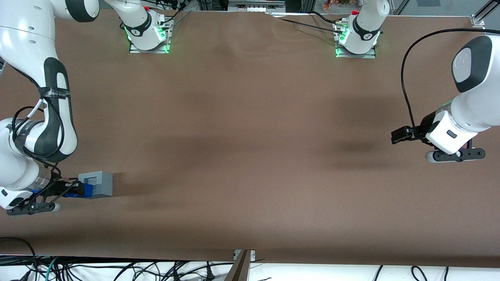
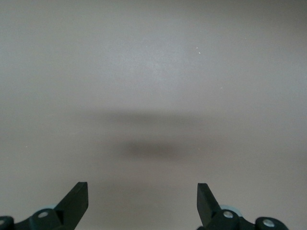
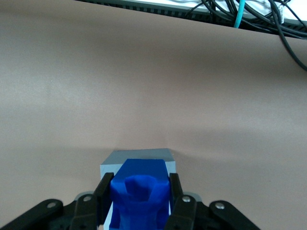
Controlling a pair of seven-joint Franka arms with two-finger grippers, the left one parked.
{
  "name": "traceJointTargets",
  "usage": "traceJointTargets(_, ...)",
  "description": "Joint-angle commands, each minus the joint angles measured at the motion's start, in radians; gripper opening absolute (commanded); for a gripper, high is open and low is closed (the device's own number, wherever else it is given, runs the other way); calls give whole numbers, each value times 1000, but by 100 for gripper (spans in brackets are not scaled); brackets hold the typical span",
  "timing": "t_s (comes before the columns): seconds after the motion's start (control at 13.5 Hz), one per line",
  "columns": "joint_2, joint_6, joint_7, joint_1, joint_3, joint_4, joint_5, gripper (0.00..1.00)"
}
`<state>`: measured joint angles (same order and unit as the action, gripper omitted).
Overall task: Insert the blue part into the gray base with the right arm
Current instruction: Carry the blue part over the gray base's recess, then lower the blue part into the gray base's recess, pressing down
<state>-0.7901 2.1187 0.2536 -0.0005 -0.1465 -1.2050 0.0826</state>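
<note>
The gray base (image 1: 97, 183) sits on the brown table at the working arm's end, near the front edge, with its square opening toward the gripper. My right gripper (image 1: 78, 190) is raised beside it, shut on the blue part (image 1: 86, 190), which touches the base's open face. In the right wrist view the black fingers (image 3: 104, 194) clamp both sides of the blue part (image 3: 140, 194), and the blue part lies against the gray base (image 3: 139, 155), partly in its opening. How deep it sits is hidden.
The table's front edge with loose cables (image 1: 117, 269) runs close to the base. Cables also show in the right wrist view (image 3: 249, 14). The two arm mounts (image 1: 148, 37) stand at the back edge.
</note>
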Motion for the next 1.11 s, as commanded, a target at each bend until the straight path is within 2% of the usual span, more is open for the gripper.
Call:
traceJointTargets(0.0, 11, 13, -7, -4, 8, -15, 16, 37)
traceJointTargets(1.03, 49, -49, 91, -1, 5, -39, 2, 37)
